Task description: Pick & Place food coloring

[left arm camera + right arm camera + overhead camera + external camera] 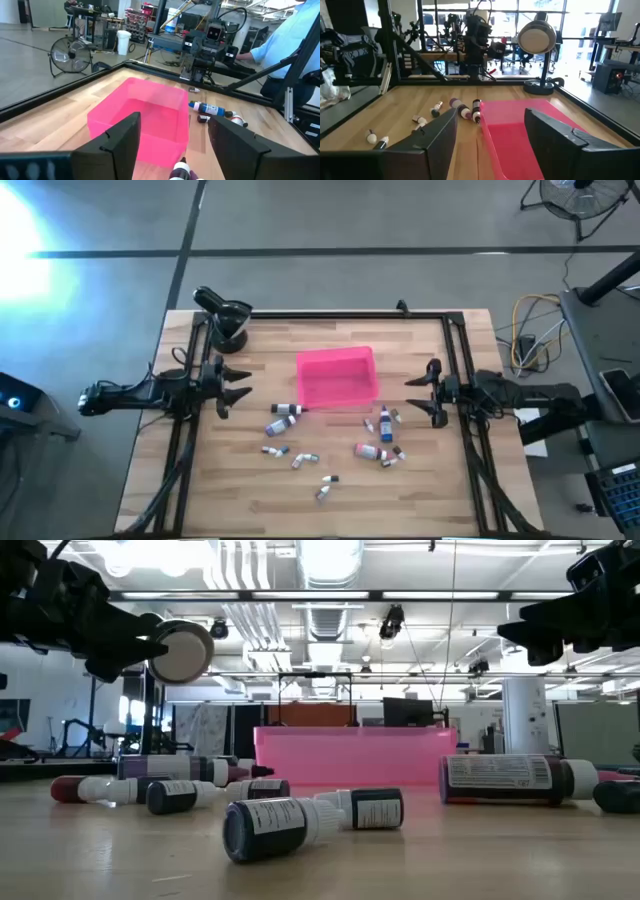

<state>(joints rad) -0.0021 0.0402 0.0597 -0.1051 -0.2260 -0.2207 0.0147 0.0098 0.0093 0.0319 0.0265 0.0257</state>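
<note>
Nearest the low camera lies a dark food coloring bottle (268, 828) on its side, with the other bottles (330, 448) scattered over the wooden table (230, 500) in front of the pink tray (337, 377), which looks empty. Both arms hang at the table's edges, left gripper (240, 381) and right gripper (418, 394) spread open, holding nothing. No pick seems begun; next, one arm must reach a bottle and close on it.
</note>
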